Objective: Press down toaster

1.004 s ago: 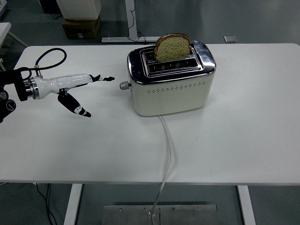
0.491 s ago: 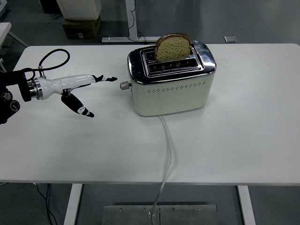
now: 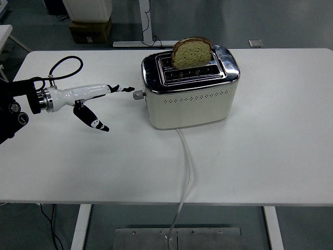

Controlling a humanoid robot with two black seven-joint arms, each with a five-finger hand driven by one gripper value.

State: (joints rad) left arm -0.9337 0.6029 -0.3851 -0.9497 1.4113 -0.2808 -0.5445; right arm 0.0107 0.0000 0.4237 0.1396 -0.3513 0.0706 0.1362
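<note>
Closer to the toaster's lever than a second ago: left hand [image 3: 99, 101] shifted toward 3 o'clock, fingertips [image 3: 127, 88] now just short of the lever knob [image 3: 137, 95], still apart from it. Nothing else changed; toaster, bread and cord exactly where they were.

Fingers released and spread, grasping nothing: upper ones stretched out flat toward the knob, one lower digit [image 3: 95, 121] angled down toward 5 o'clock over the white table [image 3: 270, 146]. No right hand in view.

Cream toaster [image 3: 190, 94] upright at about 12 o'clock from the table's centre, chrome top with two slots, knob sticking out of its 9 o'clock end. Slice of bread [image 3: 192, 52] standing high out of the rear slot, most of it above the chrome. White cord [image 3: 186, 166] running from the toaster's base toward 6 o'clock and over the near edge.

Progress, as a judgement: approach nearly complete, pressing not yet begun. Lever at the top of its travel, bread unlowered. Left to do: close the last gap, get fingertips onto the knob, push straight down until it latches and the slice sinks into the slot.
</note>
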